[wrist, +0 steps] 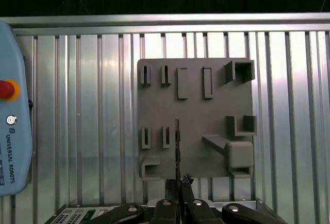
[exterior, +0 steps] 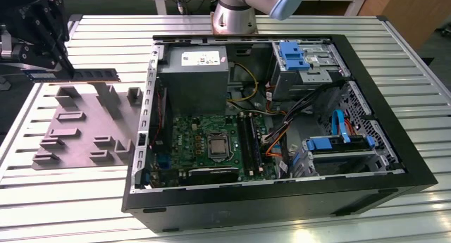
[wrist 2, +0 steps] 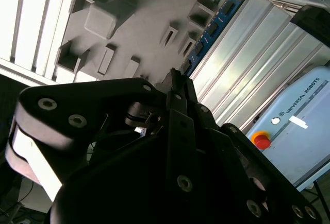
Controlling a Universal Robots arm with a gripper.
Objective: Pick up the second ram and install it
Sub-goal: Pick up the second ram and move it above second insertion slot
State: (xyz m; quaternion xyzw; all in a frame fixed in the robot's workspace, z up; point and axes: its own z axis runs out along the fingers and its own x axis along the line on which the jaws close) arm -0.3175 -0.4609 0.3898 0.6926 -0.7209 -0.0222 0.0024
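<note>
In the exterior view my gripper (exterior: 62, 67) hangs at the far left, shut on the second ram (exterior: 88, 74). The ram is a thin dark stick with a row of chips, held level and on edge above the far edge of the grey plastic holder (exterior: 84, 129). The second wrist view shows the ram (wrist 2: 212, 27) as a blue strip running out from the fingertips (wrist 2: 176, 80). The first wrist view shows the ram (wrist: 177, 147) edge-on over the holder (wrist: 206, 126). The green motherboard (exterior: 204, 142), with its long black slots (exterior: 246, 142), lies inside the open computer case (exterior: 282, 198).
The open case takes up the middle and the exterior view's right, with a grey power supply (exterior: 194, 74), cables and blue drive bays (exterior: 338, 145). The arm's base (exterior: 236, 13) stands behind it. A pale blue pendant (wrist: 13, 105) lies on the ribbed metal table (exterior: 63, 201) near the holder.
</note>
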